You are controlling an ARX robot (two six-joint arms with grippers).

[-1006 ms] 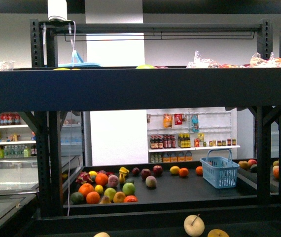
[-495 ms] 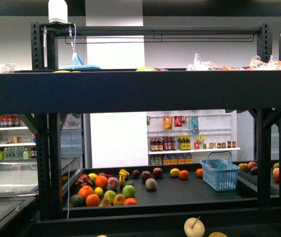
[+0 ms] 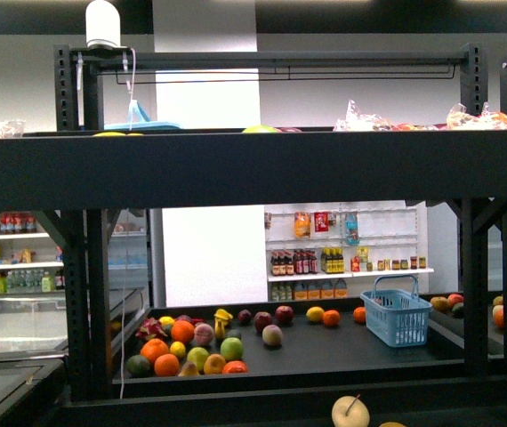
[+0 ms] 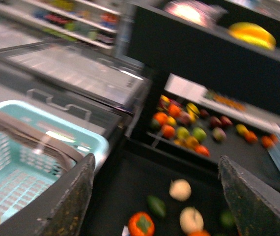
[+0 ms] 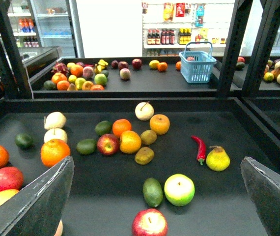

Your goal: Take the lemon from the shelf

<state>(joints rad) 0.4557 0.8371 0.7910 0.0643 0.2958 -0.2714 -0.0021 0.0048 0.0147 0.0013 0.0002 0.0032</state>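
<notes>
Above the shelf tray, both grippers gape wide and empty; a lemon sits by the blue basket.

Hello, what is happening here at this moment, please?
A two-armed robot faces a black shelf with fruit on its trays. Both grippers are open and empty: the right gripper hovers over loose fruit on the near tray, the left gripper hangs beside a light blue basket. Nothing is picked yet.
</notes>
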